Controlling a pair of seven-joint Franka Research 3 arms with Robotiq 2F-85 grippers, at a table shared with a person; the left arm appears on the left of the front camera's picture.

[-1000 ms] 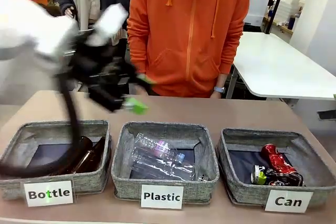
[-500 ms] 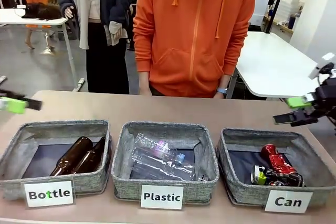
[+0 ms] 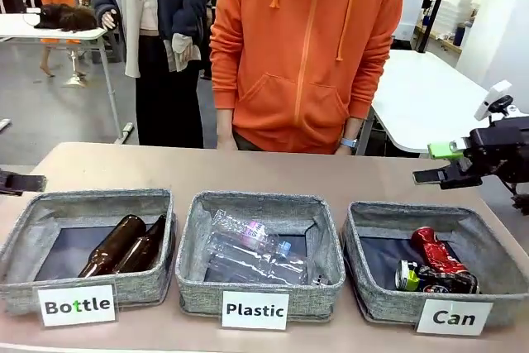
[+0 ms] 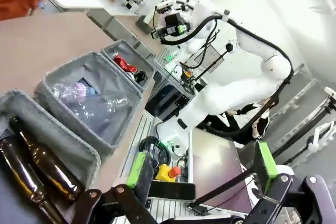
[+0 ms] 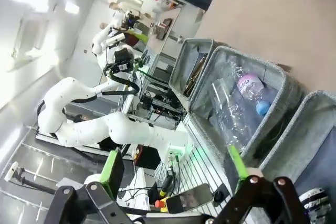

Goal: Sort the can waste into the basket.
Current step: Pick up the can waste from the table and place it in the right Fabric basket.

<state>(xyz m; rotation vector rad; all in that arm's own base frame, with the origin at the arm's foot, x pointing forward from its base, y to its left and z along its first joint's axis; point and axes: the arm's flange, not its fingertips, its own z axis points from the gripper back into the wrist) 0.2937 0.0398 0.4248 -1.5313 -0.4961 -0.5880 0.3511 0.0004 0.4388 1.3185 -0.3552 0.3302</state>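
Front view takes in the brown table [image 3: 273, 173] with three grey fabric bins in a row along my edge, labelled Bottle, Plastic and Can. Across it stands a person in an orange hoodie [image 3: 307, 47], hands out of sight behind the table edge. The Can basket [image 3: 436, 264] sits at my right end, and both cans lie inside it: the red can [image 3: 436, 251] slants across the dark floor, and the dark crushed can [image 3: 431, 279] lies against the near wall, touching the red one. The Plastic bin [image 3: 259, 255] in the middle holds clear plastic bottles [image 3: 252, 247]; the Bottle bin [image 3: 87, 250] on my left holds two brown glass bottles [image 3: 126, 244] side by side.

My right gripper [image 3: 440, 163] hangs above the table's far right corner, behind the Can basket, fingers spread and empty. My left gripper barely enters this view, just a dark tip at the left edge.

Left wrist view fills that gap: my left gripper [image 4: 199, 163] shows both green-padded fingers wide apart with nothing between them. It also looks down the row of bins from the bottle end.

Right wrist view looks the other way along the row, my right gripper's fingers [image 5: 116, 167] parted and bare, and a sliver of can at the bottom right corner.
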